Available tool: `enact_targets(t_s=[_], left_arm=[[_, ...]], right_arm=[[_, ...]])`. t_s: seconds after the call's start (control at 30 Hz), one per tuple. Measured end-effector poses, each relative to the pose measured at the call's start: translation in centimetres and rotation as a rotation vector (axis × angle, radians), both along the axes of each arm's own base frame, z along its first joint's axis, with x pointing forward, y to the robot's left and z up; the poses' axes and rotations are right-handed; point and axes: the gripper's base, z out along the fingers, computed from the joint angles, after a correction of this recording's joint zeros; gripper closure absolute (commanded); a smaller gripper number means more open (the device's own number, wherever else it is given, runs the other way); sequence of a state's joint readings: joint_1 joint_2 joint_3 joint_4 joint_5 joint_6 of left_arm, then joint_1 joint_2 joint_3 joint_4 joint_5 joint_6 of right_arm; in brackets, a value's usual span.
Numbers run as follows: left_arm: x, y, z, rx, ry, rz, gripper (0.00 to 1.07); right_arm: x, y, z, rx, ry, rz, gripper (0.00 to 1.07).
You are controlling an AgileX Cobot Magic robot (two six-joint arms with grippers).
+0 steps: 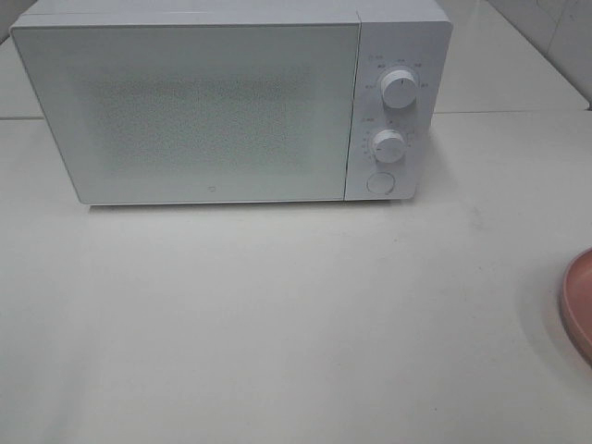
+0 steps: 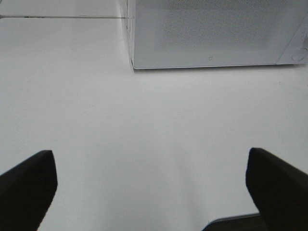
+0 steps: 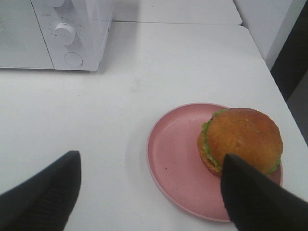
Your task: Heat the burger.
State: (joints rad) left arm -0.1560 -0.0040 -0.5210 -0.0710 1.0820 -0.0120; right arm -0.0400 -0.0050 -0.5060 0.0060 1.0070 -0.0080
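The left hand (image 2: 151, 192) hangs over bare white tabletop (image 2: 144, 120), its two dark fingers (image 2: 29, 185) spread wide apart with nothing between them. The right hand (image 3: 149, 192) is likewise spread, fingers (image 3: 43, 197) well apart and gripping nothing; one finger crosses in front of the burger's near edge, and whether it touches the bun cannot be told.

The burger (image 3: 243, 137) sits on a round pink plate (image 3: 178, 159), toward the side of the plate farther from the microwave (image 1: 231, 102), its glossy brown bun uppermost and green lettuce showing at the rim. The plate rests on the tabletop nearer than the microwave and off to the side of its control panel; in the high view only the plate's edge shows.

Farthest back stands the white microwave, door shut. Two round dials (image 1: 399, 89) sit one above the other on the panel beside the door, with a round button (image 1: 379, 182) below them.
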Motion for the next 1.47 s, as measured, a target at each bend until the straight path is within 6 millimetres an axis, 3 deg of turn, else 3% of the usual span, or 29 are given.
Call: enact_targets(t_s=[0.67, 0.97, 1.47], left_arm=[[-0.03, 0.0, 0.0, 0.0, -0.002, 0.0, 0.07], [0.02, -0.11, 0.0, 0.0, -0.002, 0.116, 0.07], [0.03, -0.11, 0.0, 0.0, -0.002, 0.12, 0.07]], right_arm=[[0.0, 0.0, 0.0, 0.0, 0.0, 0.0, 0.31], [0.0, 0.0, 0.0, 0.0, 0.0, 0.0, 0.31], [0.0, 0.0, 0.0, 0.0, 0.0, 0.0, 0.31]])
